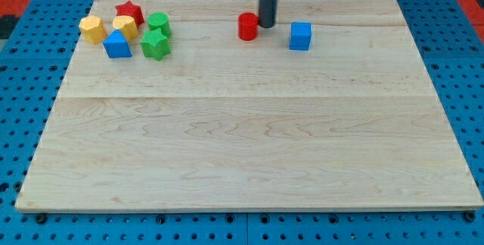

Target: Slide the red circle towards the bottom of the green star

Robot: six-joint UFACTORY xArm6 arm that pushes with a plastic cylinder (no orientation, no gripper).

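Note:
The red circle sits on the wooden board near the view's top, middle. My tip is right beside it on its right, touching or nearly touching it. The green star lies at the view's upper left, well to the left of the red circle, at the lower right of a cluster of blocks. The rod rises straight up out of the view's top.
Around the green star are a green block, a red star, a yellow block, a yellow hexagon and a blue triangle-like block. A blue cube lies right of my tip. The board ends in blue pegboard.

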